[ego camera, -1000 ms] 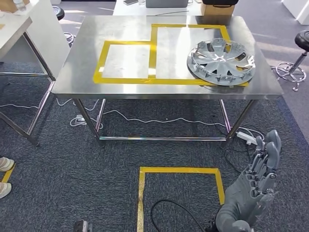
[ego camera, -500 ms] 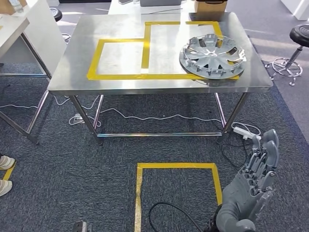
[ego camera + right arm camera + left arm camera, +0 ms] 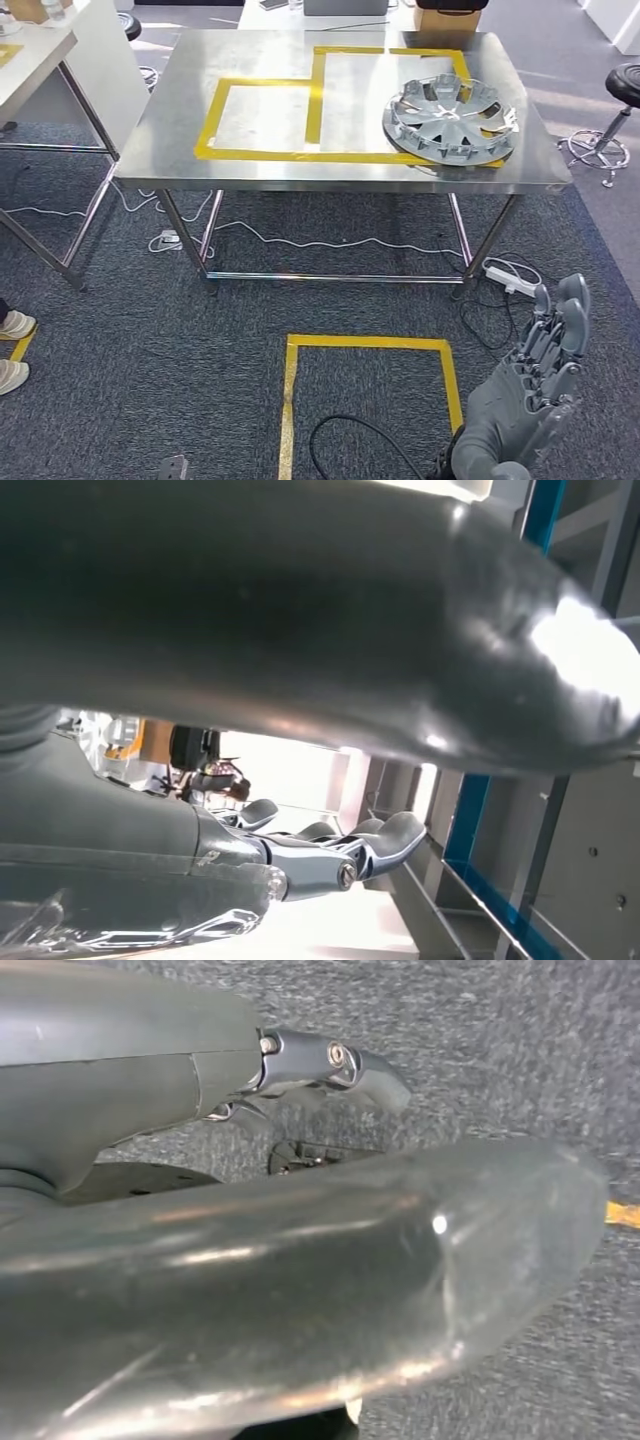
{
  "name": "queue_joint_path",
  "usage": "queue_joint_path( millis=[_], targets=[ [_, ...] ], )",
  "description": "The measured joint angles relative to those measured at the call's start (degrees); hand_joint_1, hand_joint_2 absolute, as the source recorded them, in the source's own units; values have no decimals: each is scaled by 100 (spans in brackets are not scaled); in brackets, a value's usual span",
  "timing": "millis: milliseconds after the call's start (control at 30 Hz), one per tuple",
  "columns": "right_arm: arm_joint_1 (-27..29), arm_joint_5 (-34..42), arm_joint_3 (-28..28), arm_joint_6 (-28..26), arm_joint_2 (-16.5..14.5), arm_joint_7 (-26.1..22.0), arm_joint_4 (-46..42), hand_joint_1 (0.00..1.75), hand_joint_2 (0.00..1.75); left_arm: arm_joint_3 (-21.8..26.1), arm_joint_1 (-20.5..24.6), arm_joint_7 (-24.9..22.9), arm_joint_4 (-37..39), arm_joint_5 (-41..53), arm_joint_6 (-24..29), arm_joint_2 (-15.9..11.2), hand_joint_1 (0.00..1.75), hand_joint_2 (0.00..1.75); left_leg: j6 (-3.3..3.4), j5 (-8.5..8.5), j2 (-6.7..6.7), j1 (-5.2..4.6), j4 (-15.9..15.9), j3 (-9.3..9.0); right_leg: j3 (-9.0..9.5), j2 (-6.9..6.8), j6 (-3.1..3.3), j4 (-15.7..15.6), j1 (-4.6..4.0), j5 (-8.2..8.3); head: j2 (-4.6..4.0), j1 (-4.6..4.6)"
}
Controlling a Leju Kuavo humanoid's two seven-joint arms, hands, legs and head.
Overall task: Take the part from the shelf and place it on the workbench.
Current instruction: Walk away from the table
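Note:
The part, a silver wheel cover [image 3: 450, 118], lies flat on the steel workbench [image 3: 189, 140], over the front right corner of the right-hand yellow tape box [image 3: 317, 90]. My right hand [image 3: 540, 375] hangs low at my right side over the carpet, well short of the bench, fingers straight and apart, holding nothing. The right wrist view shows its fingers [image 3: 340, 855] stretched out and empty, with a blue shelf frame [image 3: 468, 820] behind. In the left wrist view my left hand [image 3: 302, 1280] hangs above the carpet, its fingers [image 3: 332, 1060] extended with nothing in them.
A yellow tape square [image 3: 370, 345] marks the carpet in front of the bench. Cables [image 3: 340, 245] and a power strip [image 3: 509, 277] lie under it. A white table [image 3: 45, 50] stands left, a stool [image 3: 623, 90] right. A person's shoes [image 3: 11, 345] are at the left edge.
The whole picture swayed left, then back right, so the camera moved. The wheel cover stays on the bench and my right hand stays hanging, empty.

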State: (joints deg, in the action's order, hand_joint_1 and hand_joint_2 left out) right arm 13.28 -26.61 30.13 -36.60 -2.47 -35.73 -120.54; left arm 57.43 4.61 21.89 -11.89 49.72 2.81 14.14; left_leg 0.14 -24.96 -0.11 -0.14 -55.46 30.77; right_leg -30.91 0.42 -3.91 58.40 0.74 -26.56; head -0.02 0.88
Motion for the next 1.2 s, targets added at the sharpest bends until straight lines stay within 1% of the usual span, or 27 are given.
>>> queue_joint_path(
  millis=[33,100,133,167,200,267,300,333,367,400,467,500,567,633,667,700,733,800,833,867,900,967,1000,1033,1067,1133,1200],
  targets=[
    [-1,-7,-1,-1,-1,1,0,0,0,2,2,-23,0,-8,24,1,0,0,-34,3,-1,-10,-23,27,38,11,36,-98,-6,0,0,1],
    [1,-17,-1,-1,-2,2,0,0,0,3,4,-44,0,-15,39,4,0,0,-97,19,1,-7,-43,69,-2,28,129,-88,-20,18,0,-8],
    [0,-18,-1,-1,-2,1,0,0,0,3,7,-60,0,-16,43,7,0,0,-127,-10,2,1,-75,92,-17,28,165,-85,-19,33,0,-9],
    [-2,-7,0,-1,-2,-1,0,0,0,3,11,-81,0,-16,51,9,0,0,-157,-105,3,8,-195,152,-29,25,206,-90,-13,50,0,-21],
    [-4,23,3,-1,-3,-6,0,0,0,3,15,-104,0,-18,63,11,0,0,-184,-264,4,12,-429,264,-43,19,242,-97,-5,67,0,-33],
    [-3,115,11,2,-5,-27,0,0,0,4,16,-144,0,-35,90,13,0,0,-218,-666,4,18,-1194,624,-89,12,288,-97,-8,90,0,-56],
    [0,154,14,3,-6,-39,0,0,0,6,14,-156,0,-43,96,13,0,0,-224,-795,4,19,-1537,786,-110,11,295,-96,-10,101,0,-56],
    [1,175,15,3,-7,-48,0,0,0,7,12,-165,0,-50,102,13,0,0,-223,-822,4,19,-1724,871,-126,13,296,-95,-11,110,0,-57],
    [2,184,16,4,-7,-52,0,0,0,8,12,-171,0,-50,107,13,0,0,-217,-733,3,19,-1684,841,-135,22,291,-95,-10,119,0,-57],
    [3,188,17,4,-7,-55,-1,0,0,9,14,-173,0,-50,112,13,0,0,-208,-560,-5,22,-1438,704,-137,43,281,-95,-8,128,0,-56],
    [-2,190,19,3,-8,-56,-8,0,0,10,16,-176,0,-50,118,15,0,0,-188,-207,-107,41,-656,284,-151,97,242,-81,-16,141,0,-61],
    [-4,187,18,2,-8,-59,-11,0,0,10,17,-181,0,-51,119,16,0,0,-174,-126,-164,52,-360,133,-172,127,215,-69,-26,150,0,-62],
    [-2,175,14,-15,-9,-70,-15,0,0,10,17,-192,0,-57,113,23,0,0,-130,-119,-215,53,-125,37,-221,180,149,-63,-38,177,0,-69],
    [8,160,9,-56,-10,-81,-16,0,0,13,18,-173,-1,-94,67,32,0,0,-57,-105,-151,56,-116,52,-262,207,89,-62,-24,185,0,-69],
    [10,155,7,-77,-11,-84,-17,0,0,18,20,-146,-1,-124,35,38,0,0,-16,-93,-118,61,-108,52,-304,179,61,19,-21,123,0,-50],
    [11,151,5,-97,-11,-85,-19,0,0,24,22,-115,-1,-150,4,43,0,0,18,-82,-79,68,-100,53,-392,136,37,211,-21,-4,0,-28],
    [13,147,4,-110,-11,-86,-21,0,0,29,22,-91,-1,-167,-16,45,0,0,42,-79,-40,65,-99,55,-525,81,17,529,-22,-188,0,-7],
    [16,143,3,-134,-10,-86,-22,0,0,37,14,-73,-1,-178,-35,48,0,0,65,-80,43,50,-101,59,-860,25,-11,1300,-22,-552,0,16],
    [19,139,3,-148,-10,-86,-22,0,0,39,10,-73,-1,-178,-39,47,0,0,69,-80,87,43,-102,59,-967,17,-16,1555,-22,-629,0,17],
    [21,135,3,-161,-10,-86,-22,0,0,41,8,-73,-1,-178,-45,47,0,0,71,-81,128,39,-103,57,-972,11,-15,1597,-22,-595,0,18],
    [23,131,3,-172,-10,-86,-23,0,0,42,9,-72,-1,-177,-53,47,0,0,70,-83,167,36,-105,50,-867,-3,-7,1416,-22,-461,0,17],
    [23,122,1,-182,-11,-86,-26,0,0,43,12,-67,0,-177,-71,49,0,0,52,-94,229,27,-109,27,-426,-141,18,603,-32,-99,0,19],
    [21,118,-1,-184,-11,-86,-28,0,0,43,13,-64,-1,-177,-77,50,0,0,32,-104,253,12,-118,21,-237,-212,43,250,-41,15,0,18],
    [19,114,-3,-184,-11,-86,-29,0,0,43,12,-61,-1,-176,-80,50,0,0,8,-109,279,-2,-124,19,-127,-266,66,33,-52,67,0,16],
    [19,110,-4,-184,-11,-86,-30,0,0,43,12,-59,-2,-174,-80,51,0,0,-18,-109,307,-15,-127,21,-102,-276,92,-41,-67,64,0,13],
    [24,102,-5,-184,-11,-86,-33,0,0,43,15,-54,-2,-172,-80,54,0,0,-75,-108,368,-14,-121,25,-128,-178,162,-53,-68,97,0,10],
    [24,94,-7,-185,-11,-86,-40,0,0,43,22,-48,-2,-171,-77,59,0,0,-144,-245,287,-1,-272,89,-141,-98,233,-80,-44,137,0,8]
  ],
)
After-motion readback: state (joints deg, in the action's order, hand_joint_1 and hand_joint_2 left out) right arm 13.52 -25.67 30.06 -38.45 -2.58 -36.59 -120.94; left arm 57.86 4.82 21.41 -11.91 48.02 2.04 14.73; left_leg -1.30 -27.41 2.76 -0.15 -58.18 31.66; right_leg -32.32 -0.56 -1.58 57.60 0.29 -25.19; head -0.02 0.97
